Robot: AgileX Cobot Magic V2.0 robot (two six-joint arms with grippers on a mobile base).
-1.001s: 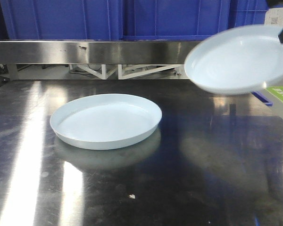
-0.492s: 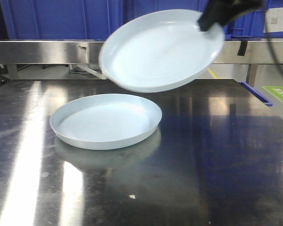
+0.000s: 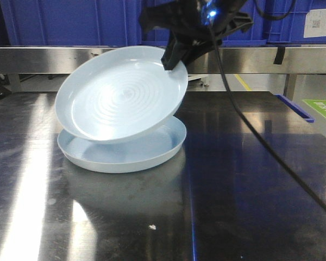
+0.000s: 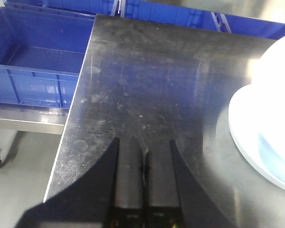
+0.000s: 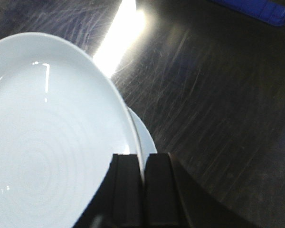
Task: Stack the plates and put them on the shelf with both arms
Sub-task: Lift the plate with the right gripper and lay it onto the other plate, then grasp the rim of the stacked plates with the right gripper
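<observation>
Now pinching tilted upper plate (image 3: 119, 98) by its rim with right fingers (image 5: 128, 190), just over lower plate (image 3: 152, 155) on the table (image 3: 250, 190); left fingers (image 4: 130, 180) together, empty. Likely stiff, slick, breakable: grip rims.

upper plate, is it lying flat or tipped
Tipped: the upper plate slants, its rim pinched high by the right gripper, its low edge down over the lower plate. Whether they touch, cannot tell.
</observation>
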